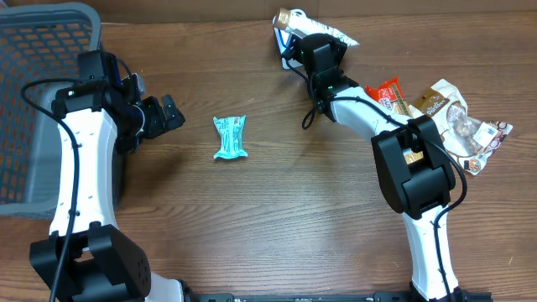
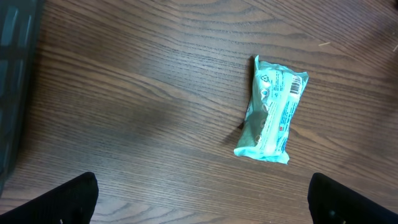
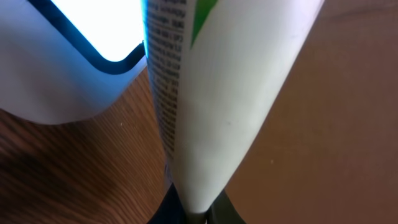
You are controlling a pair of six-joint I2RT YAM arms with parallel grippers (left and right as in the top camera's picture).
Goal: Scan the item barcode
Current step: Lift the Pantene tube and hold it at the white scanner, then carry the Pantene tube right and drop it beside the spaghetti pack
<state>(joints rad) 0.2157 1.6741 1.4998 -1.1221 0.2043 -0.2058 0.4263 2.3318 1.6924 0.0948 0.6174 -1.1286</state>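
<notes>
My right gripper [image 3: 196, 210] is shut on the lower edge of a white tube [image 3: 217, 93] with small print and a green patch. It holds the tube beside a white scanner [image 3: 68, 74] whose window glows bright. From overhead, this gripper [image 1: 312, 44] is at the table's far edge with the tube [image 1: 334, 34] sticking out past it. A teal packet [image 1: 230, 137] lies flat mid-table, and the left wrist view shows the barcode on this teal packet [image 2: 272, 109] facing up. My left gripper [image 1: 168, 113] hangs open left of it, its jaws [image 2: 202, 199] wide apart over bare wood.
A grey basket [image 1: 33, 101] fills the left side behind the left arm. A pile of snack packets [image 1: 457, 122] lies at the right, with a red packet [image 1: 386, 91] beside the right arm.
</notes>
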